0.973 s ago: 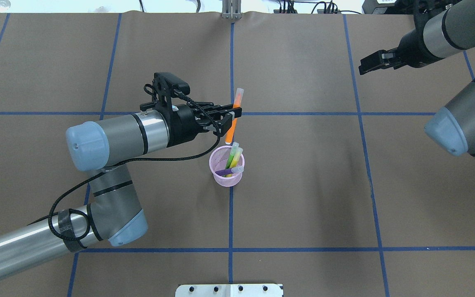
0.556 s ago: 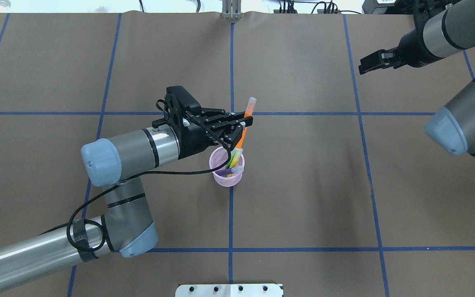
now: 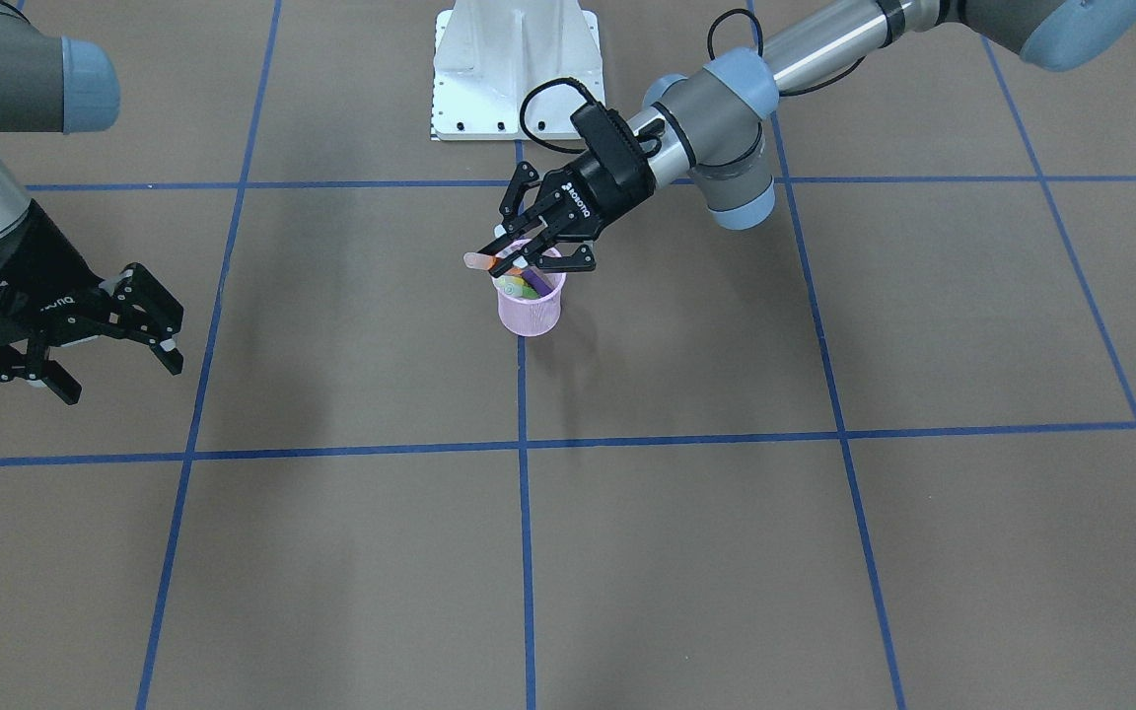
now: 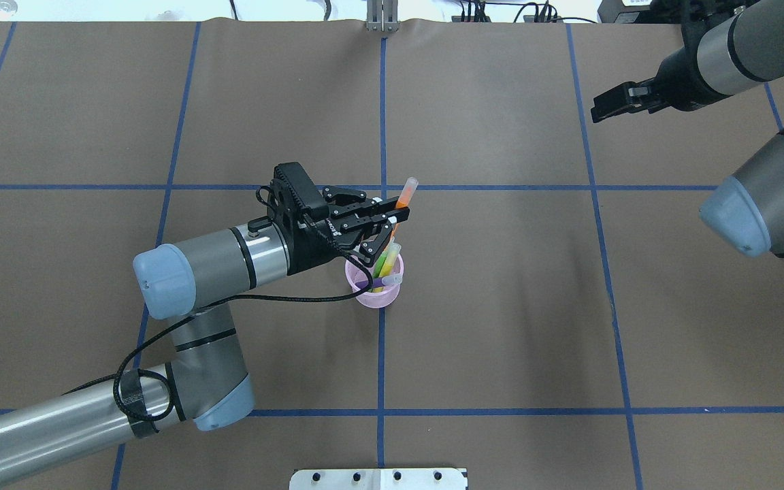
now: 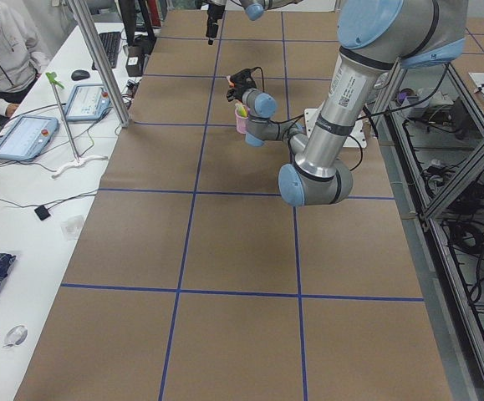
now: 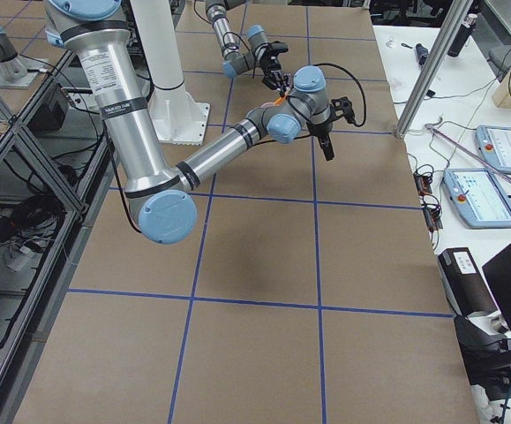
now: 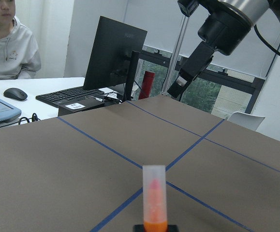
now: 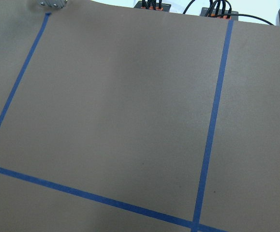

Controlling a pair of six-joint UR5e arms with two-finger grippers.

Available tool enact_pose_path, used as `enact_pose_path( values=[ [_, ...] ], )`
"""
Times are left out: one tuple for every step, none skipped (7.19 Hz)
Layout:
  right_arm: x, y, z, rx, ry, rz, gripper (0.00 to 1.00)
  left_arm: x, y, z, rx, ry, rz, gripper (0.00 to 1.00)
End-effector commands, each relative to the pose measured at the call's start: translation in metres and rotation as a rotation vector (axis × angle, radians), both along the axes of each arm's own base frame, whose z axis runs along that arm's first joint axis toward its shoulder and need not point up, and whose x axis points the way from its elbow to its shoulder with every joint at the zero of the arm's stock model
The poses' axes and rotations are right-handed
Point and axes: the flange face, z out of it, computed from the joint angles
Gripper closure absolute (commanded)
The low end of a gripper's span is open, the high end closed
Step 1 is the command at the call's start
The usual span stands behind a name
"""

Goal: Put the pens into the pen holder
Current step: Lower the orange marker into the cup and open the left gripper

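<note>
My left gripper (image 4: 394, 224) is shut on the orange pen (image 4: 402, 199) and holds it tilted, clear cap up and away from me. The pen's lower end is at the rim of the pink mesh pen holder (image 4: 365, 294). The holder stands on the centre blue line, also seen in the front view (image 3: 531, 316). The green pen (image 4: 382, 260), pale yellow pen (image 4: 393, 253) and purple pen (image 4: 370, 281) stand inside it. The left wrist view shows the orange pen's cap (image 7: 154, 198). My right gripper (image 4: 597, 112) is open and empty, far off at the right (image 3: 119, 375).
The table (image 4: 501, 306) is covered in brown paper with a blue tape grid. A white mounting plate (image 4: 378, 478) sits at the near edge. An operator (image 5: 3, 50) sits at a side desk with tablets and a monitor.
My left gripper has carried the orange pen from just behind the holder toward it and lowered it, so its lower end now meets the holder's rim. The right arm has not moved.
</note>
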Motion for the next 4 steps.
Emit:
enact_pose_path(
  values=[
    [0.0001, 0.0000, -0.0002, 0.001, 0.000, 0.000, 0.01, -0.0004, 0.0039, 0.0156, 0.021, -0.030, 0.008, 0.88],
    [-0.0002, -0.0001, 0.0004, -0.001, 0.000, -0.001, 0.01, -0.0003, 0.0061, 0.0187, 0.022, -0.026, 0.012, 0.57],
    [-0.0002, -0.0002, 0.0004, -0.002, 0.000, 0.000, 0.01, 0.0035, 0.0108, 0.0203, 0.020, -0.027, 0.021, 0.28],
    [-0.0002, -0.0002, 0.0004, -0.001, 0.000, -0.001, 0.01, 0.0047, 0.0123, 0.0203, 0.018, -0.027, 0.024, 0.15]
  ],
)
